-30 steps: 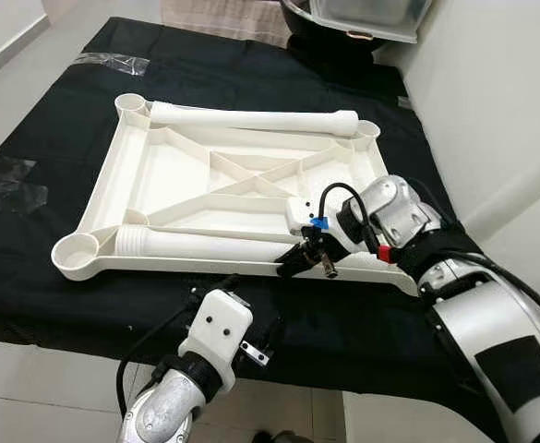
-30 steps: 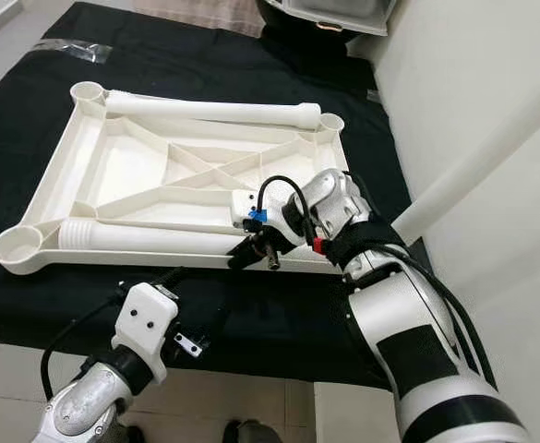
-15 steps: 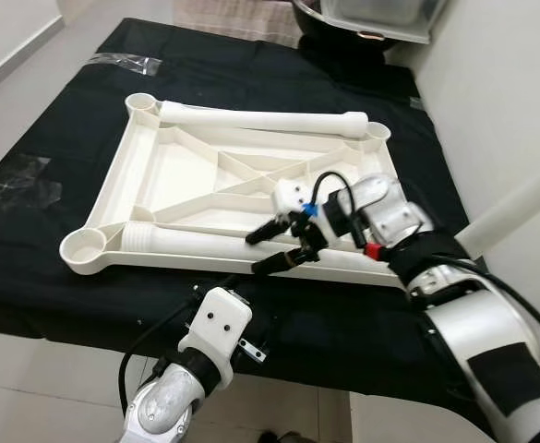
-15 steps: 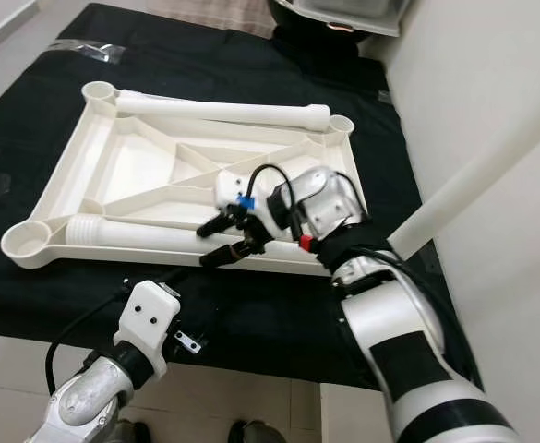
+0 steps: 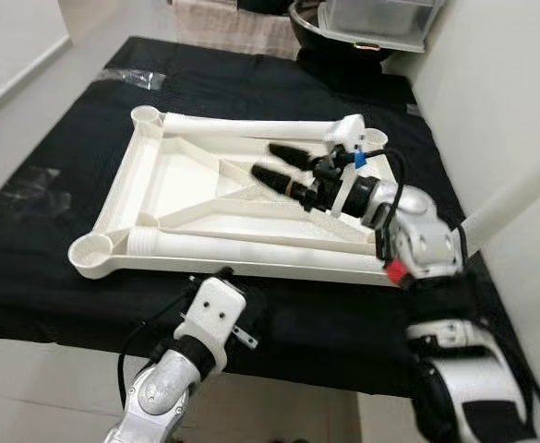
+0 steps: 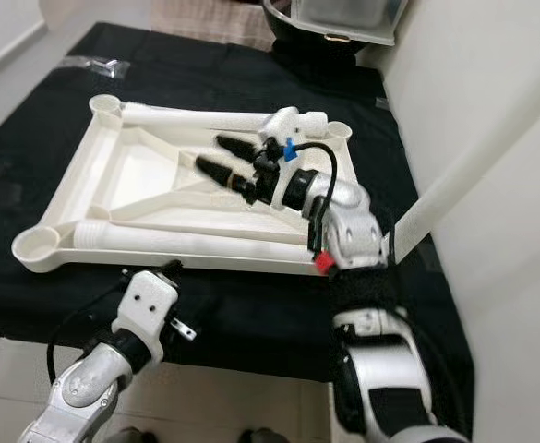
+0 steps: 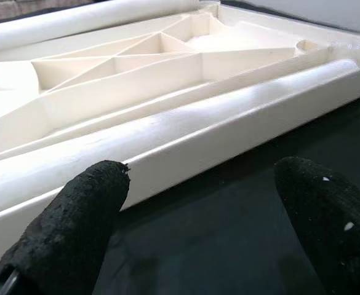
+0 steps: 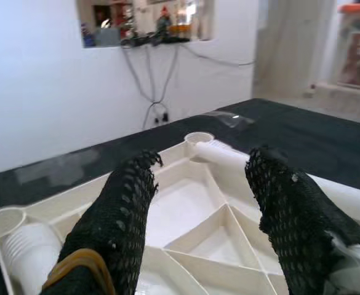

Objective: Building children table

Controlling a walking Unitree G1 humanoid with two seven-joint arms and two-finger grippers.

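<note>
On the left, clear tape patches [image 5: 31, 183] stuck to a black cloth [image 5: 57, 268] spread over a table. Lying on that cloth, upside down — a white plastic tabletop [image 5: 150, 189] with ribbed underside, a round leg socket [image 5: 90, 251] at its near-left corner and another socket [image 5: 146, 115] at the far-left corner. Resting inside along the near edge, a white table leg [image 5: 242, 249], threaded end towards the near-left socket; along the far edge, a second leg [image 5: 242, 126] lying parallel.

Below the near rim, low and just off the cloth's front edge, the left gripper [image 7: 204, 227] — fingers [image 7: 69, 227] spread apart, holding nothing, pointing at the tabletop's near side wall, close to it but not touching.

Farther right, raised above the middle-right of the ribbed underside, the right gripper [image 5: 283, 164] — fingers [image 5: 277, 177] released and parted, empty, pointing leftwards across the ribs towards the far-left socket, clear of the plastic beneath. Behind the fingers, a white wrist camera block [image 5: 345, 131] with a black cable and small blue tag, then the silver forearm [image 5: 417, 235] angling back over the near-right corner of the tabletop.

At the far edge of the cloth, a dark round tub [image 5: 343, 46] with a clear plastic bin [image 5: 376, 17] on top. On the right, a white wall [image 5: 500, 101].
</note>
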